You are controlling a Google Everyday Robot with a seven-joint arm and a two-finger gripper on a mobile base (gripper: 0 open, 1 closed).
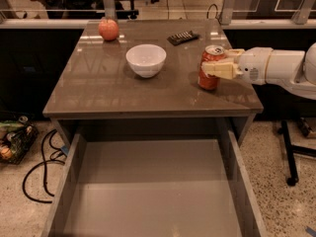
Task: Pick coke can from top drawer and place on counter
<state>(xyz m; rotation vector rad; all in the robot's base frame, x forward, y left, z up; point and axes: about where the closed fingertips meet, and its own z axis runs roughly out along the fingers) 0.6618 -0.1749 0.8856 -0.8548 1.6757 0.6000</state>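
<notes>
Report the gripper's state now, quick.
Gripper: closed on the coke can, holding it upright at the right side of the counter.

Reaches in from the right edge of the view with one white arm (291, 70), held roughly level and pointing left. Narrows to a white cylindrical wrist (256, 65) carrying the gripper (211, 63), placed right of centre in the view. Clamps the coke can (208, 82) between two cream fingers (219, 69), set on opposite sides at the upper half. Presents the near finger in full across the front; shows the far finger only in part, behind the rim.
</notes>
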